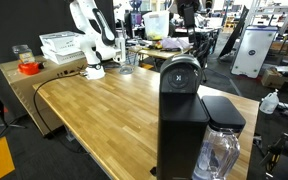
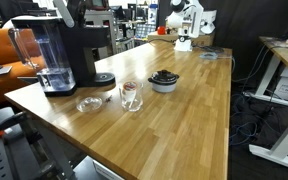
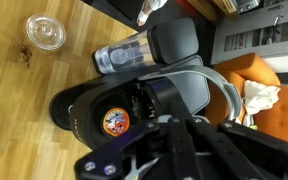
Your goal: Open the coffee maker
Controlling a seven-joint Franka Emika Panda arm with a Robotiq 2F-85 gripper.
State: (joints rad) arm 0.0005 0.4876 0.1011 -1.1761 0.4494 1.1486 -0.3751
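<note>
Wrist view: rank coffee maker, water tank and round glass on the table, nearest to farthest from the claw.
1. Coffee maker: directly under the claw.
2. Water tank: at the machine's side, just beyond.
3. Round glass: out on the wooden table, top left of the view.

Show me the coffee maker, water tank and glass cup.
coffee maker [image 1: 181, 120], an exterior view, black front body
water tank [image 1: 220, 154], an exterior view, clear wall
glass cup [image 2: 131, 96], an exterior view, its side

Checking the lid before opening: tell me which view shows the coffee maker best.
An exterior view: the coffee maker stands close, lid and tank visible. In an exterior view the coffee maker is cropped above; the wrist view looks down on its top.
</note>
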